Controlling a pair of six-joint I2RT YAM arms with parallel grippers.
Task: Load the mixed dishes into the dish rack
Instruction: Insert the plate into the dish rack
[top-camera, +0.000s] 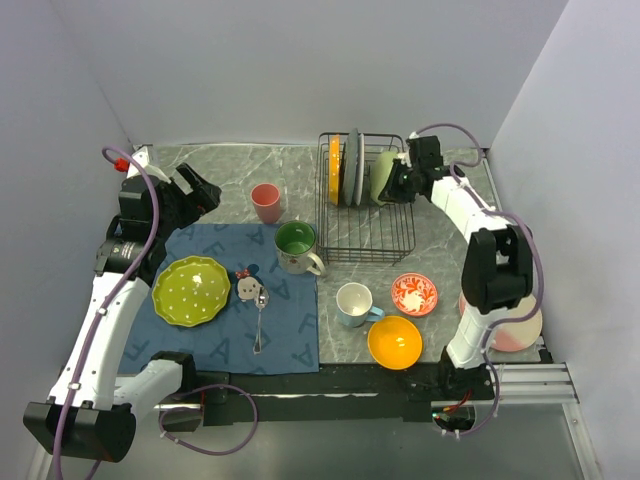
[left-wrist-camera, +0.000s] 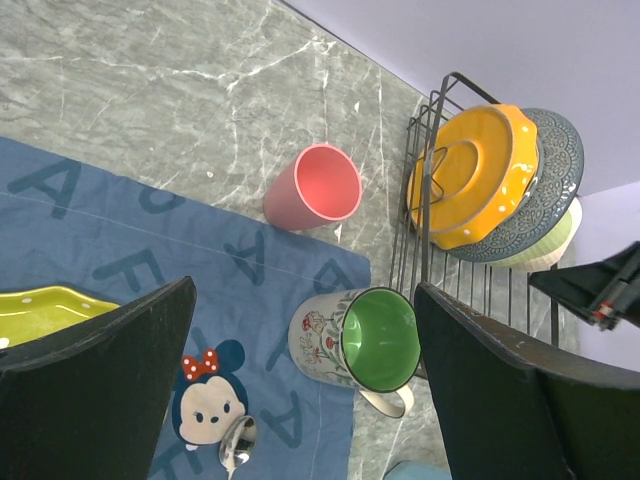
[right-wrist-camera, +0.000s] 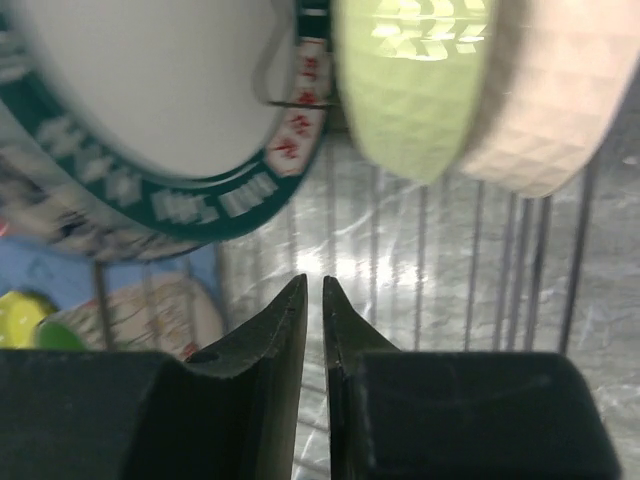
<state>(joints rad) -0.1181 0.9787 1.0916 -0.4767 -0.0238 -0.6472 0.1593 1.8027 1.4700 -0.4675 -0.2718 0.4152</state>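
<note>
Noted fingers of right gripper (right-wrist-camera: 314, 290) pinched almost together on nothing, just short of green bowl (right-wrist-camera: 410, 90) and cream bowl (right-wrist-camera: 540, 100) standing on edge in dish rack (top-camera: 365, 235); judged careless withdrawal liable to clip a rim and tip a bowl from its slot; found fingers of left gripper (left-wrist-camera: 305, 290) spread wide, empty, above blue mat (left-wrist-camera: 120, 230); saw pink cup (left-wrist-camera: 318, 188) and green-lined mug (left-wrist-camera: 375, 340) between them, touching neither; recorded lime-green plate (top-camera: 191, 290) and orange bowl (top-camera: 394, 341) unracked on surface (top-camera: 230, 165).

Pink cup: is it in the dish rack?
No, the pink cup stands on the table, left of the rack and outside its wires.
</note>
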